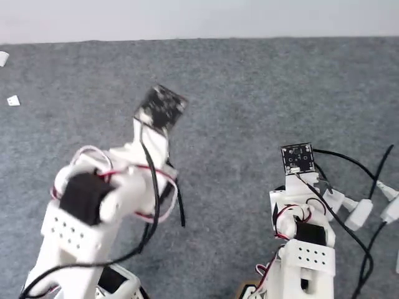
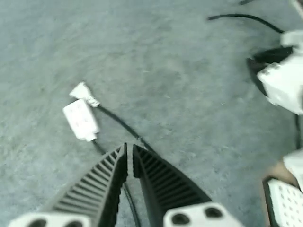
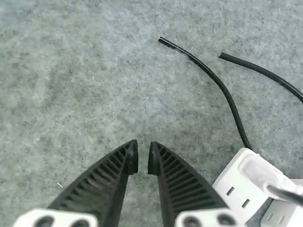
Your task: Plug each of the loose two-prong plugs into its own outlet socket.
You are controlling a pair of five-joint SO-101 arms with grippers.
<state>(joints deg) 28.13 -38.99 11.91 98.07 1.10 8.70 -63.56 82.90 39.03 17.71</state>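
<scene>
The left claw (image 2: 129,152), closed to a sliver and empty, hangs over the grey table (image 1: 249,93) near a small outlet (image 2: 81,120), with a loose plug (image 2: 83,91) just beside it. The right claw (image 3: 142,158), equally pinched and empty, is beside a second outlet (image 3: 235,191) with a white plug (image 3: 255,171) resting against it.

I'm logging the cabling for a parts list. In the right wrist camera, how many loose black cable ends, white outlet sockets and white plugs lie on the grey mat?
loose black cable ends: 2
white outlet sockets: 2, the second cut off at the picture's edge
white plug: 1
Total: 5
</scene>
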